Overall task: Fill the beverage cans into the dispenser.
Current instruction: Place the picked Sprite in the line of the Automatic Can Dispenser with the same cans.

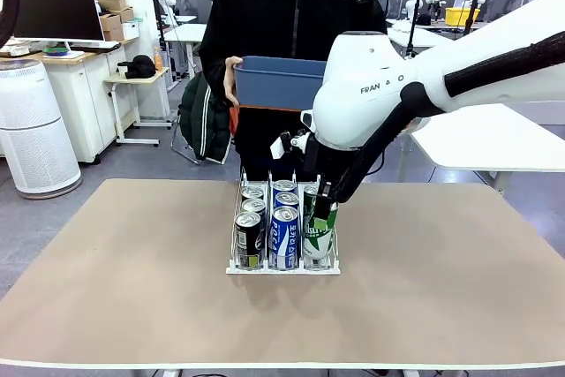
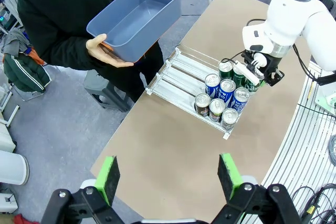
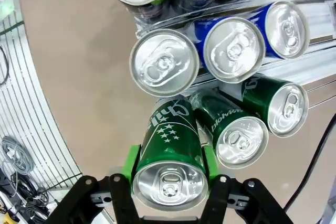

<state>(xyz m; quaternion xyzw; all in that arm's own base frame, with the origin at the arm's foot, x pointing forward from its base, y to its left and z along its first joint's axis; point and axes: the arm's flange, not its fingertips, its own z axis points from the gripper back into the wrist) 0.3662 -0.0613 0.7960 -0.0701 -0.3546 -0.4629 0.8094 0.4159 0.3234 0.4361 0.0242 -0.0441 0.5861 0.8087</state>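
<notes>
The right gripper (image 3: 170, 169) is closed on a green can (image 3: 170, 156), its two green pads pressing on opposite sides of the body just under the silver top. The can's long axis runs along the fingers and away from the wrist, so the top faces the wrist camera and the bottom points down toward the dispenser (image 1: 282, 264). In the front view this can (image 1: 320, 225) stands nearly upright, a little tilted, at the near end of the lane on the gripper's own side. Just beyond the held can in that lane are two more green cans (image 3: 231, 129), the closer one touching it or almost. The blue-and-white cans (image 3: 233, 48) fill the middle lane beside it. The right arm is clearly nearer to the rack; the left gripper (image 2: 170, 179) hangs wide open and empty, well apart from it. I judge that the can's bottom is close to the lane floor, but contact is hidden.
</notes>
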